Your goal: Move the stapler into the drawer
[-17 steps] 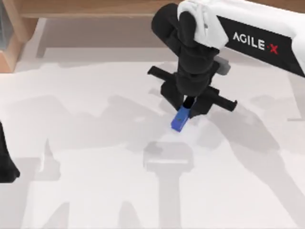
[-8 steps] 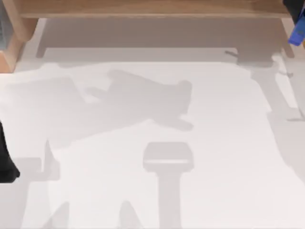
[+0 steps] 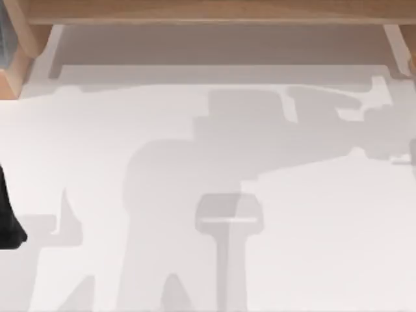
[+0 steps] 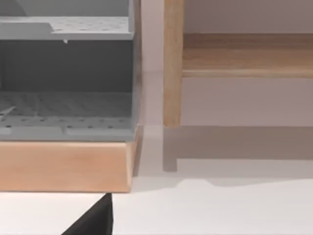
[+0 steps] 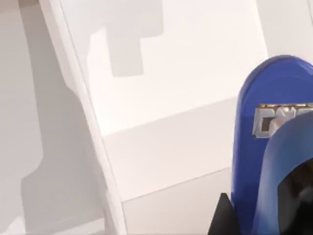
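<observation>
Right wrist view has the blue stapler point(image 5: 264, 161) close against the camera, above a white surface point(image 5: 166, 73) with a raised white edge point(image 5: 83, 98); a dark finger tip point(image 5: 224, 218) shows beside it, but whether the right claw grips it I cannot tell. Top view shows the white table point(image 3: 97, 143) crossed by arm shadows, a wooden frame point(image 3: 195, 10) along its far side, and the parked left arm point(image 3: 8, 221) at the left edge. Left wrist view looks at a grey open-fronted rack point(image 4: 66, 78) on a wooden base point(image 4: 63, 166).

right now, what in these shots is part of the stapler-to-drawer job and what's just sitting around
Part of the job:
- stapler, blue, close up in the right wrist view

Just there:
- grey open-fronted rack on its wooden base, in the left wrist view
- wooden shelf frame along the table's far edge
- white table
- left arm, parked at the table's left edge
</observation>
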Controlling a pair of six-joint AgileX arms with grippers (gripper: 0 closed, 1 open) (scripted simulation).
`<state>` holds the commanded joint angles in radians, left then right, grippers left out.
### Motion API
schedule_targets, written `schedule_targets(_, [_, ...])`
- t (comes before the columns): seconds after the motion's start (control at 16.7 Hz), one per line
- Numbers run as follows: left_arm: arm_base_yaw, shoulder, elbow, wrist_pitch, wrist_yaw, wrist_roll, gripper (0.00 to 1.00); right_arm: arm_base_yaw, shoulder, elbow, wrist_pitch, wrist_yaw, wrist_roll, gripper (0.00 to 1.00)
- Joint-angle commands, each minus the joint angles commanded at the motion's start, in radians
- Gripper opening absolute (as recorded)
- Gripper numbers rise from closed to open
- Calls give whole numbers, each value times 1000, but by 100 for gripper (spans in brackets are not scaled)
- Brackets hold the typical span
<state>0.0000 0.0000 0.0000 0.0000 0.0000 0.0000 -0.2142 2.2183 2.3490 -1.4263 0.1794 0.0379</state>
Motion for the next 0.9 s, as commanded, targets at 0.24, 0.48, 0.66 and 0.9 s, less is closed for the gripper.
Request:
schedule_targets(0.24, [0,0,0,0,0,0,100,-103,185,103,19,-66,-236,0])
schedule_targets(0.48, [0,0,0,0,0,0,100,-150,354,151,5,-143,-357,0])
schedule_targets(0.66, [0,0,0,0,0,0,100,-159,409,152,-16,-166,-379,0])
schedule_targets(0.9, [0,0,0,0,0,0,100,-154,411,151,-15,-164,-377,0])
